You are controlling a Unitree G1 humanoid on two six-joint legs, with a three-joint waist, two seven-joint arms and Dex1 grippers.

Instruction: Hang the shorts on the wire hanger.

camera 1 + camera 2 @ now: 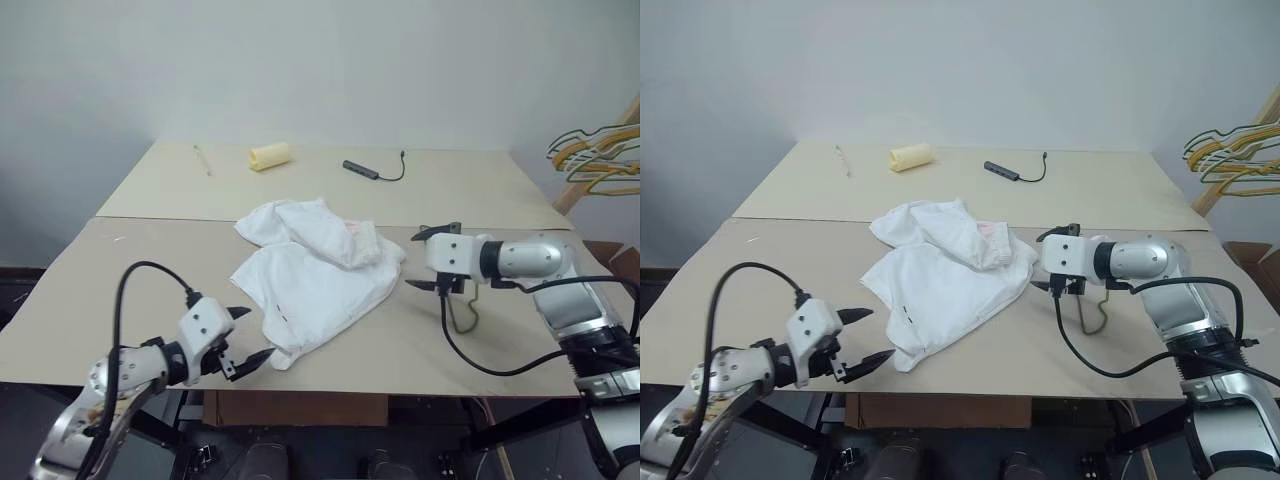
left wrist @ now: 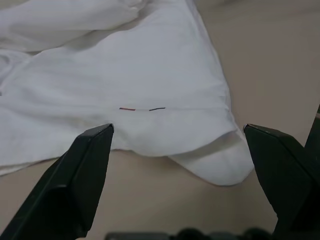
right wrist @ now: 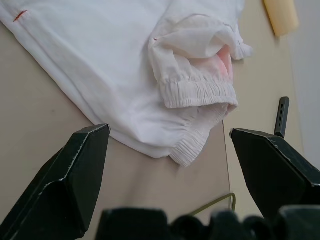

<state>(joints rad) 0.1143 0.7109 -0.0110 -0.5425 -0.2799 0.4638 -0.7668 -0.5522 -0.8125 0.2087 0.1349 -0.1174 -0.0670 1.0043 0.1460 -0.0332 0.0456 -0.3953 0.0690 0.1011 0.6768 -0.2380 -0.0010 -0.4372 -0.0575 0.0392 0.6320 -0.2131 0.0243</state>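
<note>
The white shorts [image 1: 315, 268] lie crumpled in the middle of the beige table [image 1: 150, 300]. Their gathered waistband [image 3: 197, 95], with a pink spot, faces right. My left gripper [image 1: 258, 335] is open at the near left, its fingers spread in front of the near hem corner [image 2: 220, 167], which carries a small dark mark. My right gripper [image 1: 412, 260] is open just right of the waistband and apart from the cloth. A thin bent wire [image 1: 465, 318], the visible part of the wire hanger, lies on the table under the right gripper; the arm hides the remainder.
At the back of the table lie a pale yellow roll [image 1: 270, 156], a thin stick [image 1: 203, 158] and a black adapter with its cable [image 1: 365, 170]. Yellow and green hangers [image 1: 600, 158] hang on a wooden stand at the far right. A cardboard box [image 1: 295, 408] sits under the front edge.
</note>
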